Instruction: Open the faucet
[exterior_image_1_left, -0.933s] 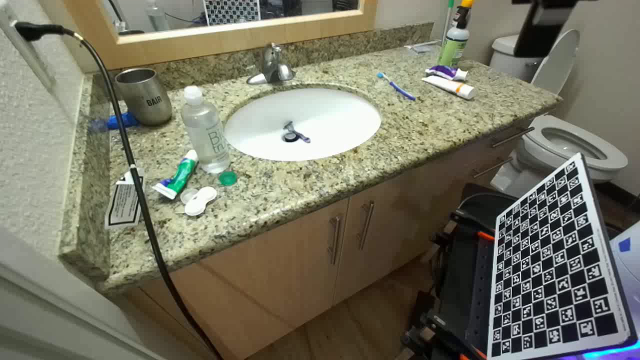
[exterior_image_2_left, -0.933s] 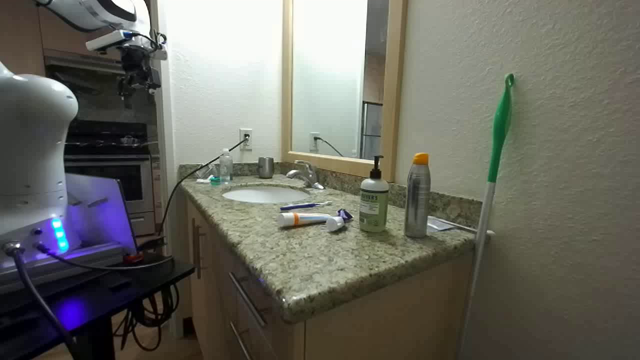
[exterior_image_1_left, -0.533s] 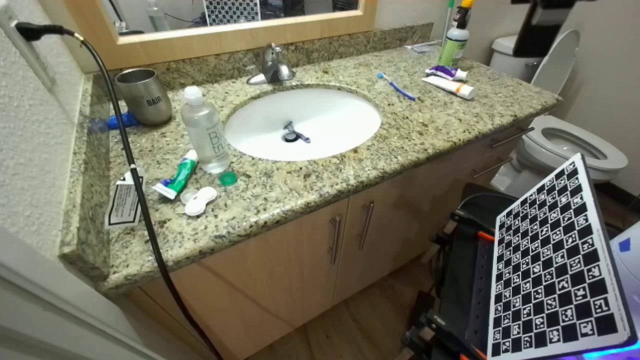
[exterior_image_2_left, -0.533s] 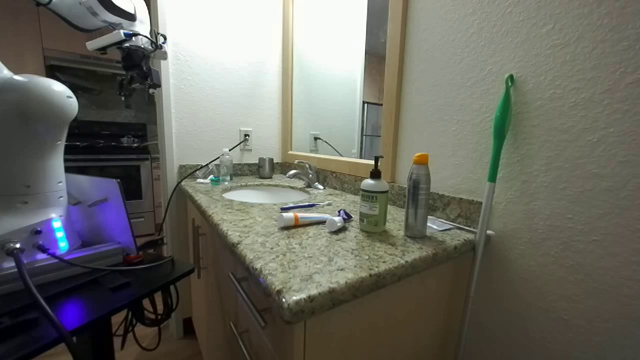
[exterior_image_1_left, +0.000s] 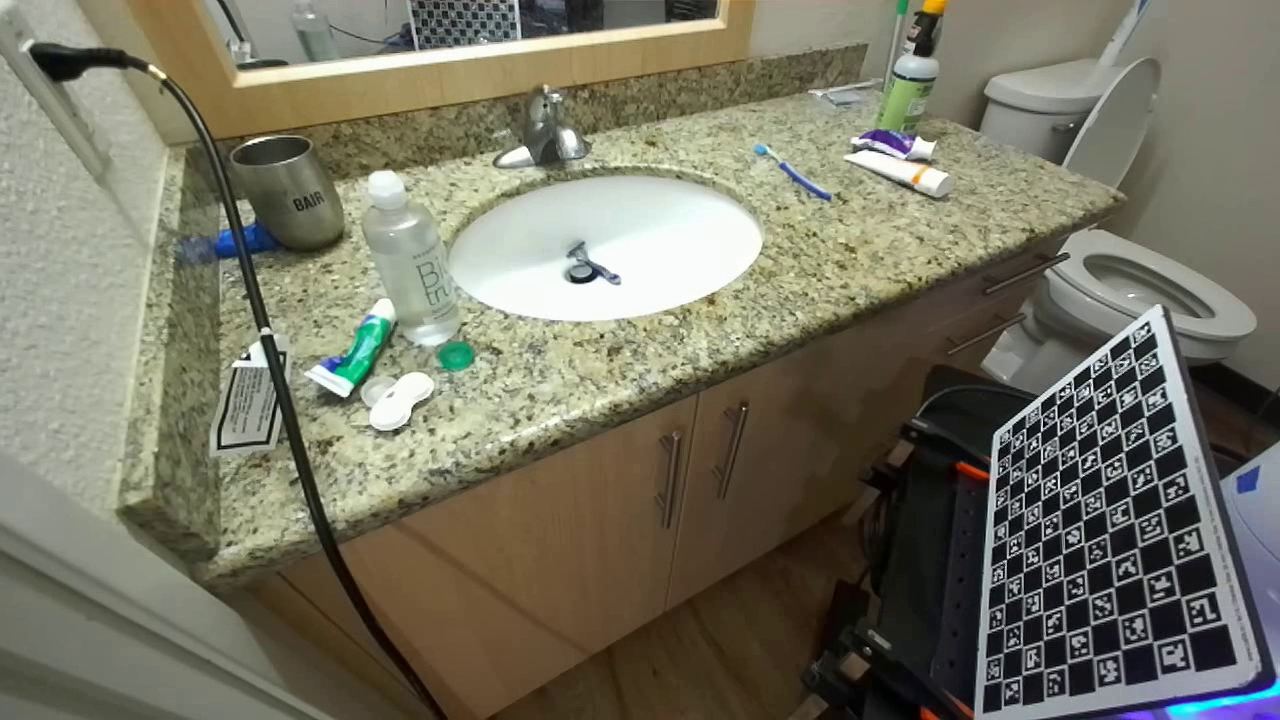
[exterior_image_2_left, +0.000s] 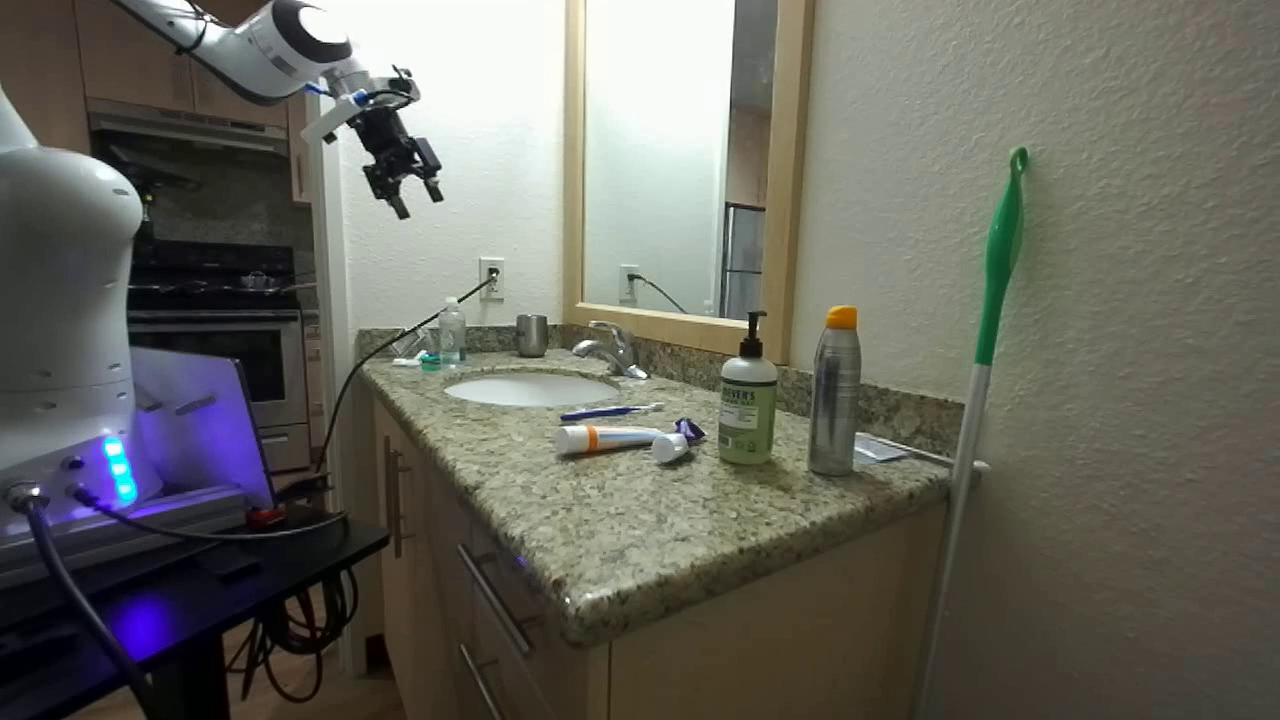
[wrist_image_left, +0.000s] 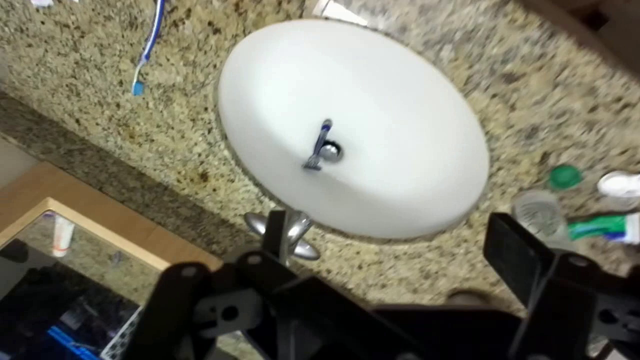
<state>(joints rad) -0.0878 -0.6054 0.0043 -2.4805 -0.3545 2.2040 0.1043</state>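
The faucet, silver-grey with a short spout and top lever, stands at the basin's back rim in both exterior views (exterior_image_1_left: 547, 130) (exterior_image_2_left: 612, 350). In the wrist view the faucet (wrist_image_left: 300, 227) is partly hidden behind one finger. The white oval basin (exterior_image_1_left: 680, 230) is set in the counter and fills the middle of the wrist view (wrist_image_left: 400, 100). A small razor lies by its drain. My gripper (exterior_image_2_left: 418, 200) is open and empty, high above the counter's far end in an exterior view. In the wrist view its fingers (wrist_image_left: 390, 230) stand wide apart. It is out of sight in the exterior view facing the mirror.
A clear bottle (exterior_image_1_left: 410, 265), a metal cup (exterior_image_1_left: 290, 195), a green tube (exterior_image_1_left: 358, 348) and a black cable (exterior_image_1_left: 262, 300) are left of the basin. A toothbrush (exterior_image_1_left: 795, 175), tubes, a soap bottle (exterior_image_2_left: 748, 405) and a spray can (exterior_image_2_left: 835, 390) are right. A mirror (exterior_image_2_left: 660, 160) hangs behind.
The arm has swung from beside the stove toward the mirror wall, and the gripper has tilted. The dark gripper part at the upper right of an exterior view has left it. Counter objects are unchanged.
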